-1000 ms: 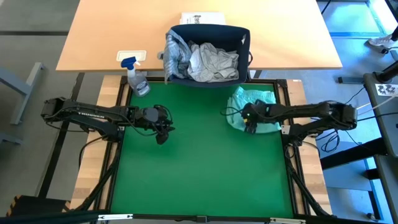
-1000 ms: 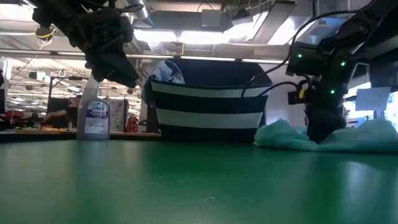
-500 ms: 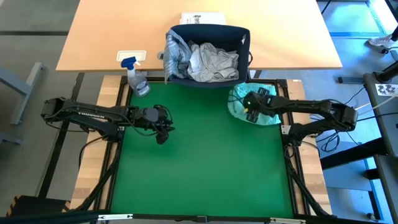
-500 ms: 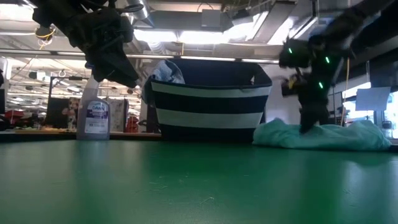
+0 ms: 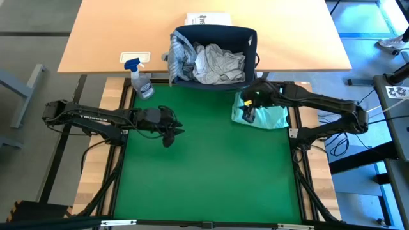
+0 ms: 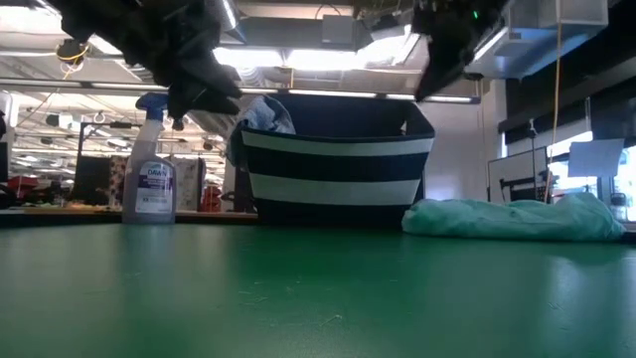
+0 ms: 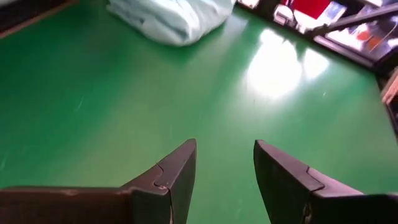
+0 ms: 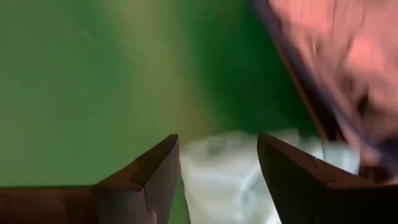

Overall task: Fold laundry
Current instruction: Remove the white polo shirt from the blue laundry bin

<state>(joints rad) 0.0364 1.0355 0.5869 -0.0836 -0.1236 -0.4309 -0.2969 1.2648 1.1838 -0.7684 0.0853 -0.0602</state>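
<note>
The mint-teal garment (image 5: 265, 115) lay folded on the green mat (image 5: 204, 172) at its far right corner, just in front of the navy-and-white striped basket (image 5: 249, 45). In the low view the garment (image 6: 512, 219) sat flat on the mat with nothing touching it. The right gripper (image 5: 250, 110) hovered above the garment's left edge, raised off it; its 2 fingers (image 8: 149, 180) stood apart with nothing between them, the pale cloth showing through the gap. The left gripper (image 5: 171, 131) hung over the mat's left half, well apart from the garment, its fingers (image 7: 174, 177) parted and empty. Inside the basket lay the white t-shirt (image 5: 220, 64) beside the grey-blue striped shirt (image 5: 180, 56), bunched against the left wall. A spray bottle (image 5: 140, 80) stood at the mat's far left corner.
</note>
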